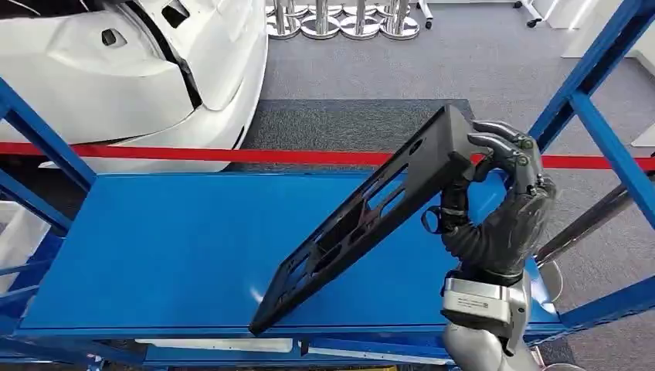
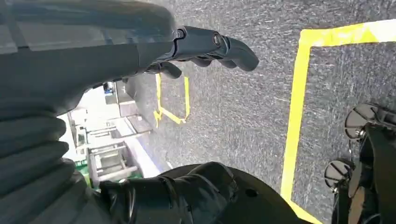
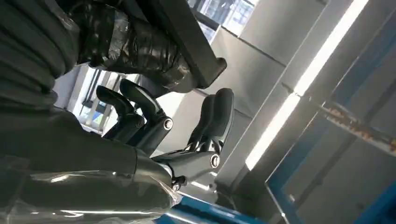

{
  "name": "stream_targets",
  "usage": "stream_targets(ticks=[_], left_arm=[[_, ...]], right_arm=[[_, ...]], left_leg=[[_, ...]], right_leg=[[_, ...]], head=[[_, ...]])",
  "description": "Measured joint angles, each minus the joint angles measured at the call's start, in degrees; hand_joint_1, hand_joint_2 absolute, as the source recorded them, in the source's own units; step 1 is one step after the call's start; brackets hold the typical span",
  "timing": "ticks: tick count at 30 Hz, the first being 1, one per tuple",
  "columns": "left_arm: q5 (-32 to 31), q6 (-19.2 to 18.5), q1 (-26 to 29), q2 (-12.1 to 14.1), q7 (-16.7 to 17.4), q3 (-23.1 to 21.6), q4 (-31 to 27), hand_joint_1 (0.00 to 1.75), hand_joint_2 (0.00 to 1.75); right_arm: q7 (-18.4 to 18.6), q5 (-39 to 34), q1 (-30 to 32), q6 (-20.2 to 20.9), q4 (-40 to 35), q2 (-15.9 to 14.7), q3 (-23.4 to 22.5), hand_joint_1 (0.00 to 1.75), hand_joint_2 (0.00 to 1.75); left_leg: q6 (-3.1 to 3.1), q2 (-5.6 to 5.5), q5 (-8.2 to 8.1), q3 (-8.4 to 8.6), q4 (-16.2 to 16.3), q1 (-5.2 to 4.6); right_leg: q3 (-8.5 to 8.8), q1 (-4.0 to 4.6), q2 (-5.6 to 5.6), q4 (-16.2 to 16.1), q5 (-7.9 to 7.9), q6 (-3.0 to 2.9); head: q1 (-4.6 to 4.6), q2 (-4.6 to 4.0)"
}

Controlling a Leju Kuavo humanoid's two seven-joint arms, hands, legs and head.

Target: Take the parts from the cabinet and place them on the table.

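1. the right hand (image 1: 502, 209) is gripping the upper end of a long black slotted plastic panel (image 1: 363, 220).
2. the panel is tilting over the blue metal shelf (image 1: 170, 247), its lower corner reaching the front edge; contact there is hard to judge.
3. the left hand (image 2: 205, 51) is hanging over grey carpet floor (image 2: 243, 107), fingers extended, holding nothing.

The head view is bright and evenly lit, sharp across the frame. The blue shelf (image 1: 178, 247) carries a soft sheen and a small glint at about 6 o'clock, and the black part (image 1: 363, 220) throws only a faint shadow. In the right wrist view a ceiling light strip (image 3: 299, 88) blows out white toward 2 o'clock, leaving the right hand (image 3: 154, 135) dark and backlit. The left wrist view is dimmer; the nearest surfaces are soft.
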Motion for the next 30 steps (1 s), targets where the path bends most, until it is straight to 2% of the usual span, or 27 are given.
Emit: stream_targets(ticks=[2, 3, 5, 6, 7, 8, 9, 11, 12, 13, 15, 17, 18, 20, 21, 22, 23, 24, 26, 27, 28, 30], left_arm=[[0.17, 0.02, -0.04, 0.15, -0.02, -0.09, 0.00, 0.00, 1.75], [0.39, 0.02, -0.05, 0.17, -0.02, -0.17, 0.00, 0.00, 1.75], [0.52, 0.02, -0.03, 0.20, -0.02, -0.35, 0.00, 0.00, 1.75], [0.63, 0.02, 0.04, 0.28, -0.02, -0.39, 0.00, 0.00, 1.75], [0.81, 0.02, 0.09, 0.31, -0.02, -0.39, 0.00, 0.00, 1.75], [0.83, 0.02, 0.17, 0.31, -0.02, -0.44, 0.00, 0.00, 1.75], [0.83, 0.02, 0.18, 0.33, -0.02, -0.48, 0.00, 0.00, 1.75], [0.85, 0.02, 0.11, 0.35, -0.02, -0.57, 0.00, 0.00, 1.75], [0.96, 0.02, 0.03, 0.35, 0.00, -0.66, 0.00, 0.00, 1.75], [1.05, 0.02, -0.12, 0.37, 0.00, -0.79, 0.00, 0.00, 1.75], [1.40, 0.02, -0.11, 0.39, 0.02, -1.05, 0.00, 0.00, 1.75], [1.66, 0.02, -0.04, 0.26, 0.07, -1.14, 0.00, 0.00, 1.75], [1.79, 0.09, -0.06, 0.20, 0.07, -1.14, 0.00, 0.00, 1.75], [1.88, 0.07, -0.12, 0.15, 0.11, -1.16, 0.00, 0.00, 1.75], [1.94, 0.04, -0.13, 0.13, 0.13, -1.20, 0.00, 0.00, 1.75], [2.08, 0.02, -0.12, 0.13, 0.15, -1.22, 0.00, 0.00, 1.75], [2.23, 0.00, -0.08, 0.15, 0.20, -1.22, 0.00, 0.00, 1.75], [2.30, -0.09, -0.06, 0.15, 0.31, -1.27, 0.00, 0.00, 1.75], [2.45, -0.46, -0.10, 0.15, 0.37, -1.29, 0.00, 0.00, 1.75], [2.56, -0.59, -0.11, 0.15, 0.42, -1.31, 0.00, 0.00, 1.75], [2.58, -0.70, -0.20, 0.18, 0.44, -1.31, 0.00, 0.00, 1.75], [2.86, -0.81, -0.07, 0.37, 0.48, -1.31, 0.00, 0.00, 1.75]], right_arm=[[0.17, -0.33, 0.28, 0.00, -0.24, 0.65, -0.63, 1.75, 1.75], [0.35, -0.46, 0.28, 0.00, -0.24, 0.98, -0.83, 1.75, 1.75], [0.46, -0.79, 0.54, 0.02, -0.22, 1.24, -1.03, 1.75, 1.75], [0.70, -0.72, 0.77, 0.02, -0.22, 1.38, -1.07, 1.75, 1.75], [1.12, -0.63, 0.96, 0.02, -0.17, 1.42, -1.14, 1.75, 1.75], [1.77, -0.50, 1.02, 0.02, -0.13, 1.42, -1.20, 1.75, 1.75], [2.58, -0.52, 1.01, 0.02, -0.06, 1.42, -1.29, 1.75, 1.75], [3.67, -0.48, 0.97, 0.02, 0.00, 1.42, -1.35, 1.75, 1.75], [4.42, -0.28, 0.87, 0.02, 0.04, 1.40, -1.33, 1.75, 1.75], [5.89, -0.20, 0.70, 0.04, 0.17, 1.33, -1.31, 1.75, 1.75], [10.65, 0.06, 0.02, 0.54, 1.00, 0.81, -0.68, 1.75, 1.75], [14.83, 0.20, -0.47, 1.69, 1.97, 0.00, 0.11, 1.75, 1.75], [16.51, 0.26, -0.47, 2.81, 2.55, -0.52, 0.61, 1.75, 1.75], [19.00, 0.33, -0.46, 5.92, 3.43, -1.07, 1.40, 1.75, 1.75], [20.36, 0.37, -0.48, 8.03, 3.76, -1.27, 1.90, 1.75, 1.75], [21.82, 0.37, -0.50, 10.61, 4.07, -1.64, 2.30, 1.75, 1.75], [23.55, 0.44, -0.54, 13.85, 4.35, -2.25, 3.04, 1.75, 1.75], [25.58, 0.46, -0.78, 17.48, 4.61, -2.87, 3.72, 1.75, 1.75], [29.74, 0.48, -1.87, 24.28, 5.01, -4.15, 5.31, 1.75, 1.75], [31.79, 0.42, -2.47, 27.64, 5.14, -4.70, 5.93, 1.75, 1.75], [33.54, 0.31, -2.79, 30.44, 5.29, -5.20, 6.71, 1.75, 1.75], [35.94, 0.06, -2.77, 34.26, 5.60, -6.23, 7.92, 1.75, 1.75]], left_leg=[[-0.67, 0.06, -0.96, -0.07, 0.98, -0.03], [-0.91, 0.08, -3.14, -1.43, 4.12, 0.01], [-1.16, 0.08, -7.71, -5.67, 13.32, 0.11], [-1.24, 0.08, -9.14, -7.62, 17.43, 0.11], [-1.24, 0.08, -9.03, -8.38, 18.91, 0.13], [-1.24, 0.08, -7.55, -7.66, 17.47, 0.14], [-1.14, 0.08, -5.56, -5.93, 13.98, 0.15], [-0.79, 0.08, -1.21, -1.26, 4.92, 0.16], [-0.53, 0.08, -0.76, 0.32, 1.77, 0.11], [-0.17, 0.03, -1.35, 0.58, 0.76, 0.09], [0.28, -0.09, -1.27, 0.27, 0.98, -0.13], [1.08, -0.02, -0.74, 0.80, 0.20, 0.44], [1.20, -0.03, -0.69, 0.80, 0.14, 0.40], [1.50, -0.03, -0.57, 0.44, 0.17, 0.38], [1.54, -0.03, -0.55, 0.26, 0.22, 0.36], [1.54, -0.02, -0.55, 0.18, 0.27, 0.35], [1.53, -0.05, -0.55, 0.20, 0.30, 0.35], [1.51, -0.10, -0.57, 0.28, 0.32, 0.34], [1.35, -0.19, -0.68, 0.46, 0.40, 0.31], [1.17, -0.18, -0.76, 0.41, 0.42, 0.28], [0.75, -0.30, -0.98, 0.05, 0.84, -0.18], [0.14, -0.27, -0.82, -0.03, 0.61, 0.01]], right_leg=[[0.56, -0.52, -0.08, -0.89, 0.56, -0.71], [0.60, -0.53, -0.10, -0.97, 0.60, -0.98], [0.53, -0.47, -0.12, -0.96, 0.61, -1.10], [0.45, -0.44, -0.13, -0.94, 0.60, -1.11], [0.43, -0.42, -0.12, -0.92, 0.60, -1.11], [0.43, -0.42, -0.06, -0.88, 0.60, -1.11], [0.43, -0.42, -0.04, -0.82, 0.57, -1.07], [0.45, -0.42, -0.01, -0.55, 0.44, -0.85], [0.19, -0.10, 0.00, -0.12, 0.22, -0.51], [-0.22, -0.01, 0.09, 0.41, 0.02, -0.16], [-0.22, -0.16, -0.04, 0.17, 0.23, 0.41], [-0.30, -0.19, -0.01, 0.61, -0.28, 1.09], [-1.33, -0.19, -0.05, 2.77, -1.82, 1.58], [-5.77, -0.46, -0.08, 12.04, -6.39, 2.11], [-8.10, -0.46, -0.07, 16.73, -8.05, 2.25], [-9.46, -0.45, -0.07, 19.27, -8.42, 2.30], [-9.53, -0.45, -0.07, 18.97, -7.42, 2.18], [-8.20, -0.44, -0.07, 15.96, -5.14, 1.95], [-3.44, -0.38, -0.08, 5.68, 0.04, 1.22], [-1.56, -0.29, -0.09, 1.73, 0.98, 0.77], [-0.64, -0.21, -0.09, 0.03, 0.34, 0.60], [-1.01, -0.05, -0.06, 0.52, 0.35, 0.22]], head=[[-0.11, 0.00], [-0.22, 0.00], [-0.22, 0.00], [-0.22, 0.00], [-0.24, 0.00], [-0.24, 0.00], [-0.24, 0.00], [-0.24, 0.00], [-0.26, 0.00], [-0.09, 0.00], [-0.22, 0.00], [-0.17, 0.00], [0.00, 0.00], [0.07, 0.00], [0.00, 0.00], [0.04, 0.00], [0.02, 0.00], [0.04, 0.00], [0.07, 0.00], [0.04, 0.00], [0.04, 0.00], [-0.04, 0.00]])
